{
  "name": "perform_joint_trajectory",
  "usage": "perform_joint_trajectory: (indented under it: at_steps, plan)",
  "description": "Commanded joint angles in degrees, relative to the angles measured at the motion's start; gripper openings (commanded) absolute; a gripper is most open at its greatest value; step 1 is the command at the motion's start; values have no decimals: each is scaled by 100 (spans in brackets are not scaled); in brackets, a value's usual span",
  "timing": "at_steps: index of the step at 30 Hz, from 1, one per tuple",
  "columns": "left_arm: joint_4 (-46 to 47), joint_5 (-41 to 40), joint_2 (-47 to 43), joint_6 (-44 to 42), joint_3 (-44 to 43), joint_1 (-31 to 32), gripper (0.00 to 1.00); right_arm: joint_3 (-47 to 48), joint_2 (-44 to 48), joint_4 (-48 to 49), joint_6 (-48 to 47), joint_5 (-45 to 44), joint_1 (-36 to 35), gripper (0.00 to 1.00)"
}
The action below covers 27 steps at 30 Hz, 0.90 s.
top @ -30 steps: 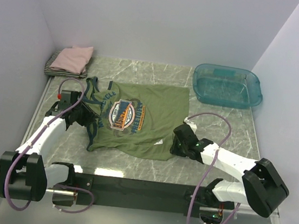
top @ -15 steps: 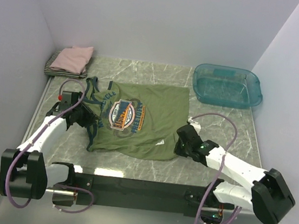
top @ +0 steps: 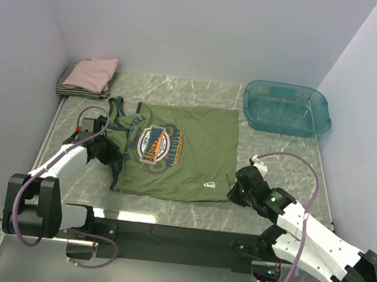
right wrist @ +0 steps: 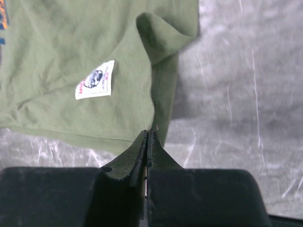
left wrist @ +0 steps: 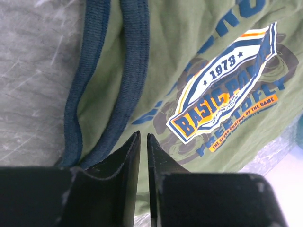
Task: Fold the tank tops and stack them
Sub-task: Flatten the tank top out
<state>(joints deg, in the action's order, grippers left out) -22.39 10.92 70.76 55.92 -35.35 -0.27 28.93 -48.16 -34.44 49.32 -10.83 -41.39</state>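
Back right, teal tub [top: 285,110], green tank top [top: 193,155] outside

Bare tabletop [top: 269,154] between shirt [top: 193,162] and tub [top: 286,109]

White arm links [top: 314,240], black joints [top: 29,205], looping purple cables [top: 287,155], matte black fingers [left wrist: 118,163].

Olive tank top [top: 194,148] flat, print up
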Motion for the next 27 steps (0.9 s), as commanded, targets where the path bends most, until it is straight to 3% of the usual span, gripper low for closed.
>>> perform_joint_trajectory:
  at_steps: [1, 11, 14, 15, 18, 23, 27]
  plan:
    - [244, -107, 52, 42, 2, -8, 17, -255, 316, -414, 350, 107, -97, 0]
    - [191, -213, 289, -108, -138, -8, 2, -1055, 958, -494, 658, 959, -300, 1]
    - [200, -195, 315, -169, -191, -8, 2, -1249, 949, -502, 771, 1039, -370, 22]
    - [209, -187, 324, -187, -200, -8, 3, -1249, 975, -625, 816, 961, -405, 38]
    - [244, -38, 316, -301, -296, -8, 11, -1057, 1352, -775, 877, 618, -405, 54]
    - [43, 60, 193, -643, -569, -8, 22, -285, 1398, -977, 922, -277, -405, 54]
    - [-125, 86, 131, -889, -710, 1, 22, -63, 556, -479, 711, -463, -388, 38]
